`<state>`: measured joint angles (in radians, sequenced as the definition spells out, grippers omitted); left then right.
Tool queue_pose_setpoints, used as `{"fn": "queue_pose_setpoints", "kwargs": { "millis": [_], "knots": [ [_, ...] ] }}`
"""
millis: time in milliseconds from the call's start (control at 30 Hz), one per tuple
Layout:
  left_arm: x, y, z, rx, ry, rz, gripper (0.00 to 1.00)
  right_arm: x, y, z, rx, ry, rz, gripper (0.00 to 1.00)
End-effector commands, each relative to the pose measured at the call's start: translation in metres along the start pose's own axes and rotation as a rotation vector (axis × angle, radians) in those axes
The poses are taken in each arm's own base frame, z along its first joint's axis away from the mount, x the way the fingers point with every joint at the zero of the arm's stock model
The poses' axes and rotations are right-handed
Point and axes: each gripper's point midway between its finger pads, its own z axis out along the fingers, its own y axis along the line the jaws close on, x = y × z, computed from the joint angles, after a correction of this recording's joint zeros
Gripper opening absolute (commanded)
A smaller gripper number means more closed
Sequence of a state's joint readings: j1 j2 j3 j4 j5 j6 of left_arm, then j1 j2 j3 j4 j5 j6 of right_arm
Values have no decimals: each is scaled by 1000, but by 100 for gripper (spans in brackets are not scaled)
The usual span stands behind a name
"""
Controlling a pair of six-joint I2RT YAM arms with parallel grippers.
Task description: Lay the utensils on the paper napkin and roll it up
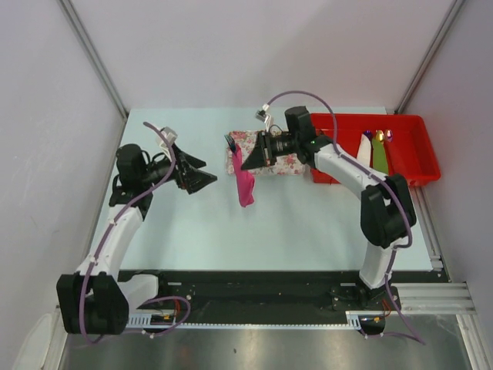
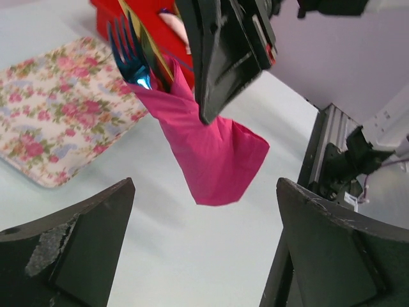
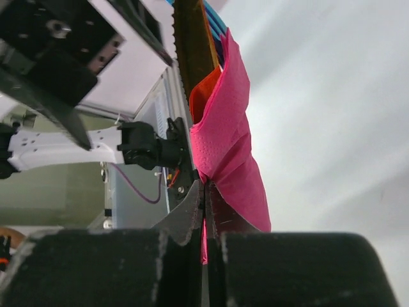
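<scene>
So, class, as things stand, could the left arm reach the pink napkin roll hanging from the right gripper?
Probably yes. The left gripper is open and faces the pink napkin roll, with nothing standing between them. The right gripper, shut on its upper part, leaves the lower half free.

lab test booth: bare panel walls point(image 1: 231, 46), aluminium rail point(image 1: 431, 297).

Pink napkin point(image 2: 214, 153): thin paper, rolled into a loose tube, hanging tilted above the surface point(image 2: 160, 256). Blue fork point(image 2: 128, 54) and gold knife point(image 2: 148, 48): wrapped inside, tips protruding from its upper end.
</scene>
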<state>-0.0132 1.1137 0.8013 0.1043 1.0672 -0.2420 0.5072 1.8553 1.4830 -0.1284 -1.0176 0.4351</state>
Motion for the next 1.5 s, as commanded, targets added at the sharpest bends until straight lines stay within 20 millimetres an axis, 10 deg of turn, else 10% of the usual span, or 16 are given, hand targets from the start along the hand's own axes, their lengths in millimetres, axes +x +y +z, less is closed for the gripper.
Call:
{"fn": "queue_pose_setpoints", "kwargs": {
  "millis": [0, 733, 1467],
  "knots": [
    [0, -39, -11, 164, -11, 147, 97, -20, 87, -23, -123, -18, -252, 0],
    [14, -138, -3, 484, -49, 342, 90, 27, 203, -40, -160, 1, -762, 0],
    [0, -170, 1, 551, -116, 209, 53, 34, 213, -38, -150, -21, -910, 0]
  ]
}}
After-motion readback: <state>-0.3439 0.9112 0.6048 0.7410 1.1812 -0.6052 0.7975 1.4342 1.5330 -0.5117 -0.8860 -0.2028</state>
